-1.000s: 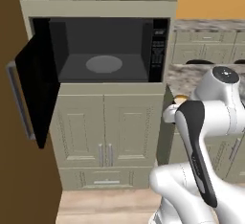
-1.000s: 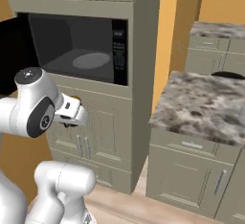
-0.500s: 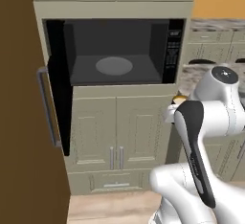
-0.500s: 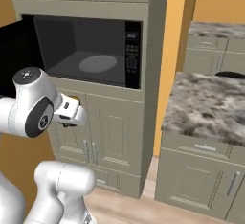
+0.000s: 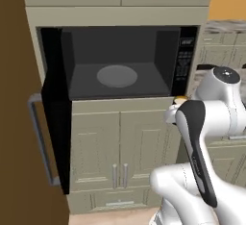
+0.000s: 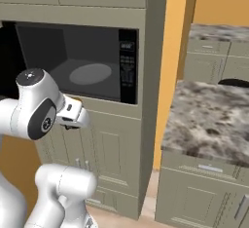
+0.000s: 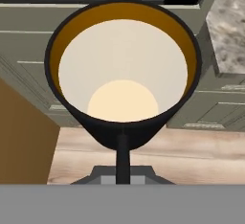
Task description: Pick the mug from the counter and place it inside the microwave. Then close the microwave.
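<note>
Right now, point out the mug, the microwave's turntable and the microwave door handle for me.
mug (image 7: 122, 55), hand view, on its pale inner wall.
turntable (image 5: 116, 76), left base view, on the middle of the round grey plate.
door handle (image 5: 35, 137), left base view, on the grey bar's vertical stretch.

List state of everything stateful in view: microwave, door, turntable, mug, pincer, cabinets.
microwave: open, nothing inside
door: swung wide to the left
turntable: bare
mug: held off the counter, empty
pincer: shut on the mug
cabinet doors under the microwave: closed
</note>
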Controlling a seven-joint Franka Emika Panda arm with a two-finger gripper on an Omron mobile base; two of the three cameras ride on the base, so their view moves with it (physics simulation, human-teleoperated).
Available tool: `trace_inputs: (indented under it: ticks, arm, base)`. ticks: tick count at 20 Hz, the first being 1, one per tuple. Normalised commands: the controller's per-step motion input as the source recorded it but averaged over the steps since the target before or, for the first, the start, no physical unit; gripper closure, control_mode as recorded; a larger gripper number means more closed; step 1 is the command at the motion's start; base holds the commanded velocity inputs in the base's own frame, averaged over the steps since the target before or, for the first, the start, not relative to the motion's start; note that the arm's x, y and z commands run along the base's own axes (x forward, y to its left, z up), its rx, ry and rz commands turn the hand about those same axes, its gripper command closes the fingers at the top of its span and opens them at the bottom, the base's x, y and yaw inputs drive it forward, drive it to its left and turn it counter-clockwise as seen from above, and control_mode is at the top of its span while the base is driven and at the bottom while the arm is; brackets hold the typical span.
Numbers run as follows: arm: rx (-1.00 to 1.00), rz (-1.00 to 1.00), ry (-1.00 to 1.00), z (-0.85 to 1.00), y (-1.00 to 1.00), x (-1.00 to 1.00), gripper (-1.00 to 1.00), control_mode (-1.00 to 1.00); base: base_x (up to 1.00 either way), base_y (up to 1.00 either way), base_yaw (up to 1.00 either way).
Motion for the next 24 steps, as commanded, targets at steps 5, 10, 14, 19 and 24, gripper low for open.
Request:
trace_inputs:
  ticks: [5, 10, 14, 19, 24]
  arm:
    - [0.0, 0.0, 0.0, 0.0, 0.0, 0.0, 1.0, 1.0]
    - [0.0, 0.0, 0.0, 0.0, 0.0, 0.0, 1.0, 1.0]
    - [0.0, 0.0, 0.0, 0.0, 0.0, 0.0, 1.0, 1.0]
    - [0.0, 0.0, 0.0, 0.0, 0.0, 0.0, 1.0, 1.0]
    - [0.0, 0.0, 0.0, 0.0, 0.0, 0.0, 1.0, 1.0]
  base:
    - [0.1, 0.38, 0.04]
    - [0.18, 0.46, 0.18]
    - [0.23, 0.15, 0.08]
    - [0.45, 0.01, -0.19]
    - [0.63, 0.18, -0.29]
